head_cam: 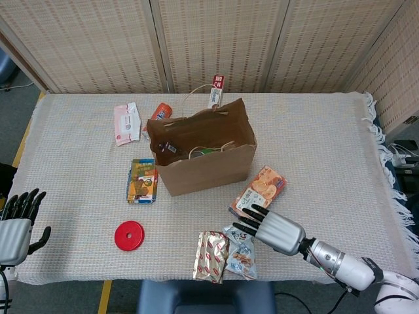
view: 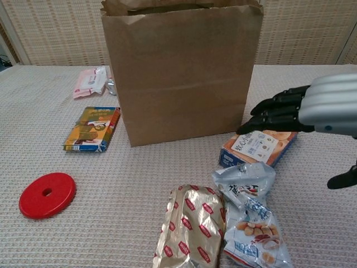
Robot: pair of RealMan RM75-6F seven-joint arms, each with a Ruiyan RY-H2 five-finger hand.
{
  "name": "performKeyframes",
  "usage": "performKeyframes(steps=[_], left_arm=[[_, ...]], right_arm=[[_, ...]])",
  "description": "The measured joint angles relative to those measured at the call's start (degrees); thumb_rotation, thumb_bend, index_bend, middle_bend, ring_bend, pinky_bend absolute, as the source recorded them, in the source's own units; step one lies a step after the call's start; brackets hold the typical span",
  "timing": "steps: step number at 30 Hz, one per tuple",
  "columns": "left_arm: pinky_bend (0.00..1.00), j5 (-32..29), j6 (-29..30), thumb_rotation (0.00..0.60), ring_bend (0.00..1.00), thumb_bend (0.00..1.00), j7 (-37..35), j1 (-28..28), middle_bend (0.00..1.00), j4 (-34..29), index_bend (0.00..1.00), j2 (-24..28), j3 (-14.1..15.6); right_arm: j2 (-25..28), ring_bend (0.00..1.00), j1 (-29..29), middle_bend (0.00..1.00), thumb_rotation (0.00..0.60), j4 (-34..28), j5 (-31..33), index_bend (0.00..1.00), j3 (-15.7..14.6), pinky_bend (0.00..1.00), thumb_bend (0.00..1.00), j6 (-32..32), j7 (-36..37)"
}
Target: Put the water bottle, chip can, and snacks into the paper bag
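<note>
Woven cloth covers the table [head_cam: 327, 131], paper bag [head_cam: 203, 154] standing open mid-table. Just right of it lies the orange snack box [head_cam: 258, 191], long axis slanting toward the bag. Right hand [head_cam: 270, 229] hovers directly below it, fingers spread, holding nothing. Left hand [head_cam: 16, 226] idles far off, open too. Right is clearly nearer.

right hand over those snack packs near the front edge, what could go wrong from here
The right hand hovers open above two packs lying close together: the blue pouch and the gold pack. Its fingers could catch two at once or nudge one off the table's front edge. They are also near the orange box, which could get pushed against the paper bag.
</note>
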Motion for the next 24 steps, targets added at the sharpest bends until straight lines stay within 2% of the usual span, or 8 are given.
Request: performKeyframes(steps=[4, 11, 17, 24], left_arm=[[0.00, 0.06, -0.07, 0.600, 0.00, 0.40, -0.17, -0.01, 0.00, 0.04, 0.05, 0.06, 0.05], [0.00, 0.25, -0.12, 0.600, 0.00, 0.40, -0.70, 0.01, 0.00, 0.15, 0.05, 0.17, 0.17], [0.00, 0.37, -0.26, 0.600, 0.00, 0.40, -1.01, -0.04, 0.00, 0.25, 0.05, 0.28, 0.24], [0.00, 0.44, -0.37, 0.600, 0.00, 0.40, -1.33, -0.08, 0.00, 0.24, 0.05, 0.40, 0.28]], right_arm=[[-2.56, 0.03, 1.37, 0.10, 0.600, -0.74, 1.16, 0.00, -0.04, 0.13, 0.00, -4.14, -4.26], [-5.13, 0.03, 2.15, 0.10, 0.600, -0.92, 2.64, 0.00, -0.10, 0.13, 0.00, -6.87, -7.82], [-9.17, 0.03, 2.44, 0.10, 0.600, 0.71, 6.60, 0.01, -0.30, 0.13, 0.00, -11.01, -13.89], [-13.09, 0.03, 2.42, 0.10, 0.600, 3.67, 10.27, 0.01, -0.17, 0.13, 0.00, -12.46, -18.70]])
